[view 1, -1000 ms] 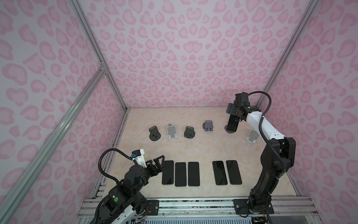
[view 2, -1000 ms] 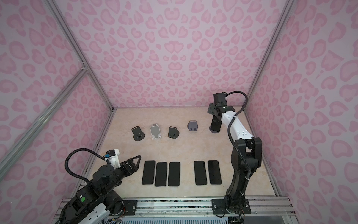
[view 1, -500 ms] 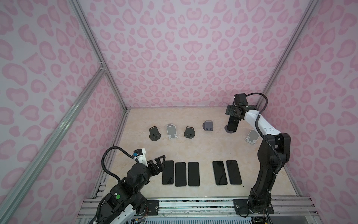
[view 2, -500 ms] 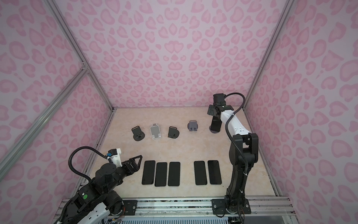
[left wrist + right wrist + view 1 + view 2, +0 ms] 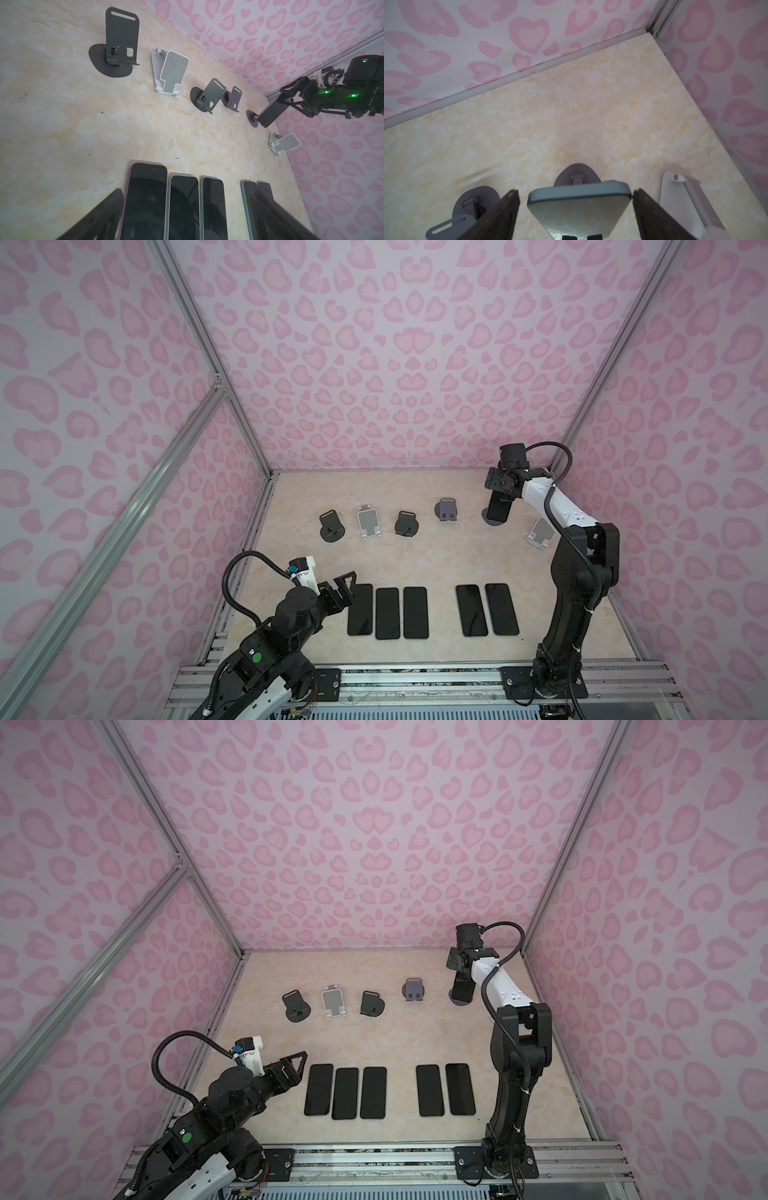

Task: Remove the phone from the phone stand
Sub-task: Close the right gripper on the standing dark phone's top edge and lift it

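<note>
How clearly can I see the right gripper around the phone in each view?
Right wrist view: phone edge sharp, fingers of the right gripper dark and blurred close up. Left wrist view: that gripper sharp but far; left gripper a soft smear. Both top views: even light, dim corners, phone small.

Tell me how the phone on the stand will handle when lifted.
The phone looks like a rigid slab, so it should not flex. Its smooth edges may slip in the right gripper. Leaning on a small stand, it could tip if nudged.
</note>
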Controlling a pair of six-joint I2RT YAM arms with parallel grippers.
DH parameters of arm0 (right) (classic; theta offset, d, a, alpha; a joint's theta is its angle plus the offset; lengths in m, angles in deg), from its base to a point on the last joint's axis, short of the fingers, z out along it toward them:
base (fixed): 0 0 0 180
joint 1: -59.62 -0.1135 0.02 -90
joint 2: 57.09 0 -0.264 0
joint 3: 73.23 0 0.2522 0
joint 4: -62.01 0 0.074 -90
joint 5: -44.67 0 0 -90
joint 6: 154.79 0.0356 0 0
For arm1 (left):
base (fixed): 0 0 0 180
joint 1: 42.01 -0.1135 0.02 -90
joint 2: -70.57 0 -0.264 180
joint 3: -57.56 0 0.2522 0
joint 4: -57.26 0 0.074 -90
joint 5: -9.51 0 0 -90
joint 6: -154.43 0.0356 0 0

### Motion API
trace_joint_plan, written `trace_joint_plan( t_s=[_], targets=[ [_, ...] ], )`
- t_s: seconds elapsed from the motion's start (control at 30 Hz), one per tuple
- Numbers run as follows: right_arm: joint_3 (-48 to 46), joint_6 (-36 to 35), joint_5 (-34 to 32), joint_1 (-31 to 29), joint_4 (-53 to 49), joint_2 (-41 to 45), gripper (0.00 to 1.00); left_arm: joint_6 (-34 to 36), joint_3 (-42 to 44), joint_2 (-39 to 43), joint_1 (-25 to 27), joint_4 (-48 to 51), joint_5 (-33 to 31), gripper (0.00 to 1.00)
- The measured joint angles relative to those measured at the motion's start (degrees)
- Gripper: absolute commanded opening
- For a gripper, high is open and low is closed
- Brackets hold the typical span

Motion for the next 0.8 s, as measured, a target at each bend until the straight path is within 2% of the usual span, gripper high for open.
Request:
trace_joint_plan(
  t_s=[0.2,0.57,0.8],
  targets=[
    [0.3,0.0,0.5,0.4,0.3,-0.6,0.82,0.0,0.0,0.0,0.0,0.0,-0.1,0.99],
    [0.9,-0.6,1.3,0.6,0.4,-1.4,0.82,0.4,0.0,-0.3,0.0,0.0,-0.5,0.99],
    [1.3,-1.4,1.2,0.6,0.3,-2.0,0.76,0.4,0.0,-0.3,0.0,0.0,-0.5,1.0]
  ],
)
